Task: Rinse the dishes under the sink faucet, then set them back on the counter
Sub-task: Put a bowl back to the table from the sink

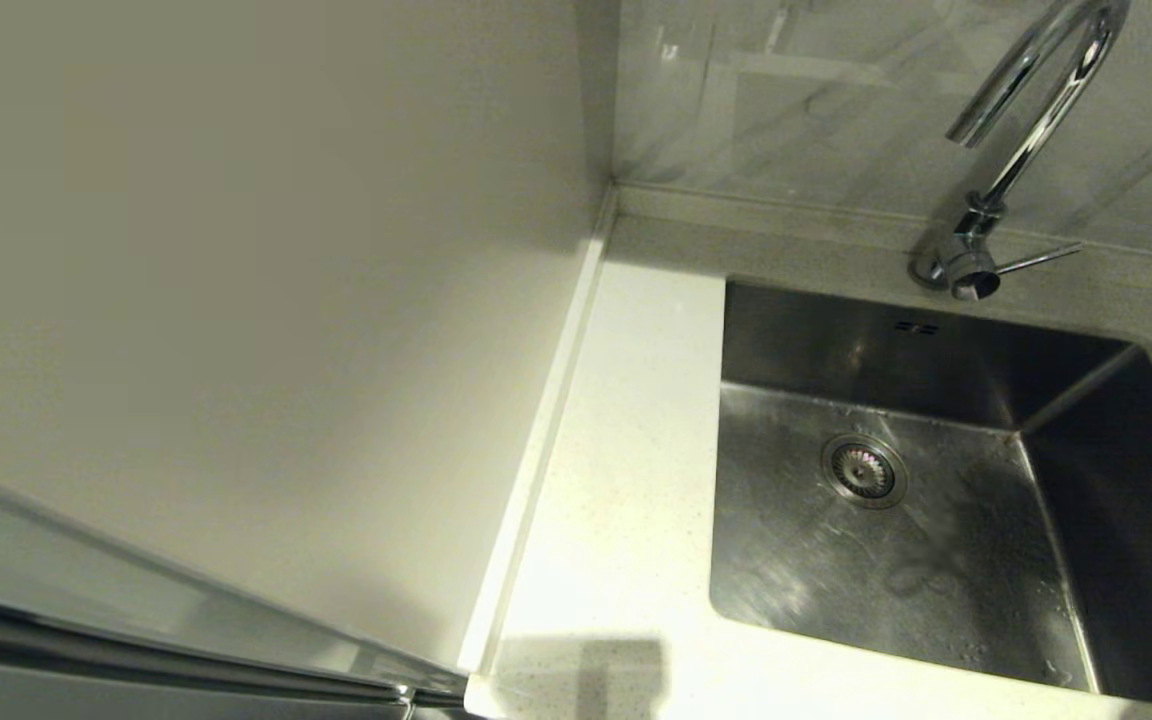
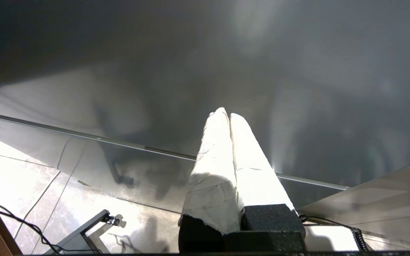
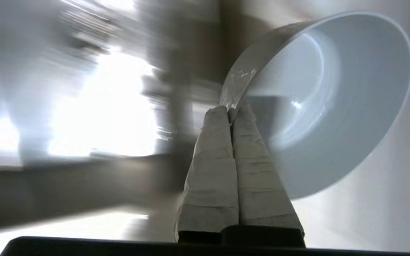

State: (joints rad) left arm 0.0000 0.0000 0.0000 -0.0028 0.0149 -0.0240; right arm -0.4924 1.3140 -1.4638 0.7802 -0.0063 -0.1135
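One bare surface (image 1: 626, 420) fills the head view's centre, with the empty sink (image 1: 896, 560) and faucet (image 1: 1021, 140) at right. Left gripper (image 2: 225, 115) hangs parked, jaws closed. Right gripper (image 3: 231, 113) pinches a white bowl (image 3: 333, 99) by its rim, bowl standing on edge beyond the jaws, off-frame from the sink.

You are seeing no readable text, label, brand, number or sign in any of the three views.
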